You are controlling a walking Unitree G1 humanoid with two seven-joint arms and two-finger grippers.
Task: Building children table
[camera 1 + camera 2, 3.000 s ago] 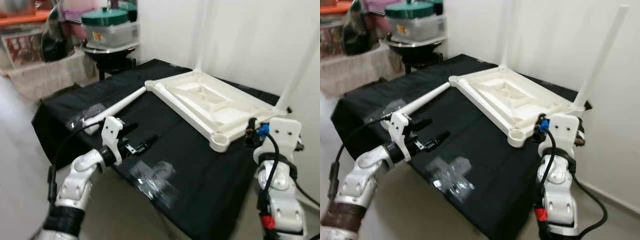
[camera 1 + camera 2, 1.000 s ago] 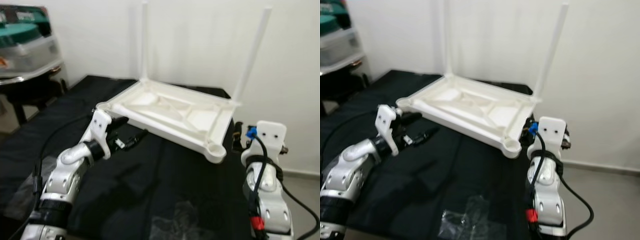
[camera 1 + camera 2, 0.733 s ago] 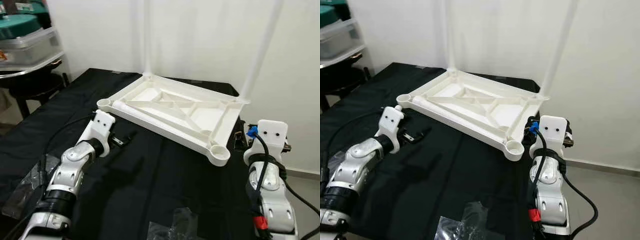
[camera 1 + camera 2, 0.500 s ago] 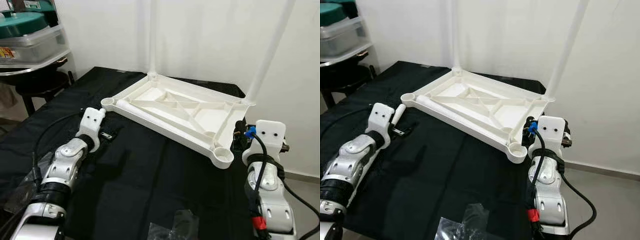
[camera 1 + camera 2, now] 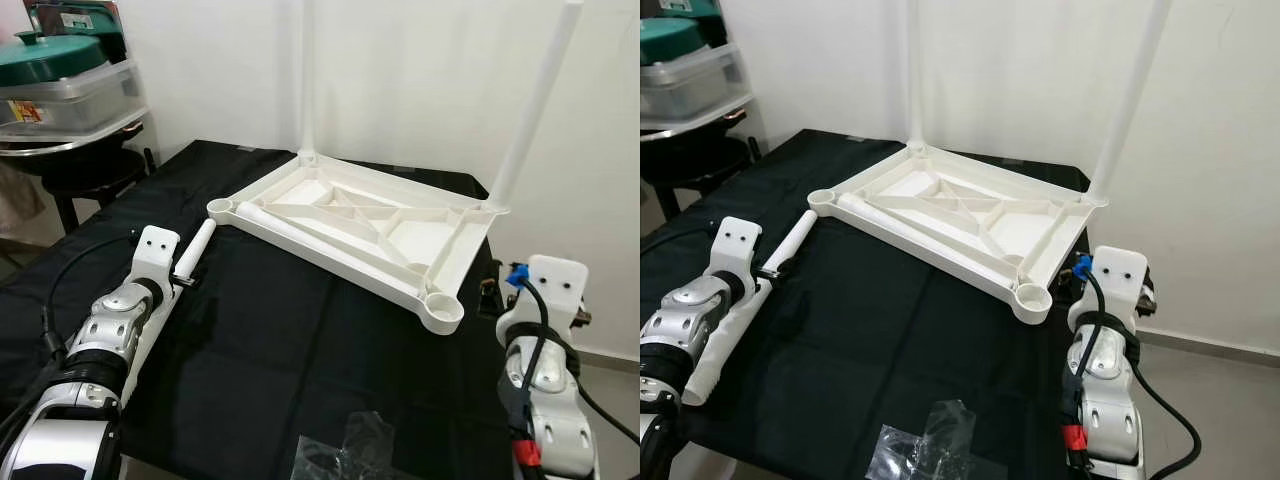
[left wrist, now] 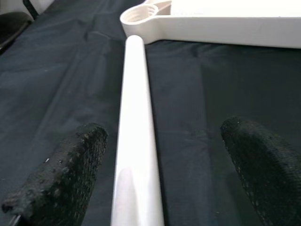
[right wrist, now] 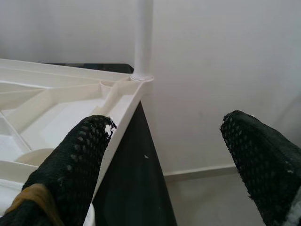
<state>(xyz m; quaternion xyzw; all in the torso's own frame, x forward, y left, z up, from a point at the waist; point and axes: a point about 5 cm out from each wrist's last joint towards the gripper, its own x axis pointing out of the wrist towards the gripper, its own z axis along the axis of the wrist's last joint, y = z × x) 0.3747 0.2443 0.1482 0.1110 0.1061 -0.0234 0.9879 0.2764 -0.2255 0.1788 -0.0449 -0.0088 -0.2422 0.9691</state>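
Note:
A white plastic table top lies upside down on the black cloth. Two white legs stand fitted in its far corners. The near right socket and the left socket are empty. A white tube lies inside along the near rim. A loose white leg lies on the cloth left of the top. My left gripper is open low over this leg, one finger on each side, not touching it. My right gripper is open beside the top's near right corner.
The black-covered table ends close in front of me and at the right, with floor beyond. Crumpled clear plastic lies near the front edge. Stacked containers with a green lid stand on a round stand at the far left. A white wall is behind.
The view has swung and steadied. My left arm has drawn back from the top's left corner to the loose leg, which now lies between its fingers. The right gripper stays by the near right corner.

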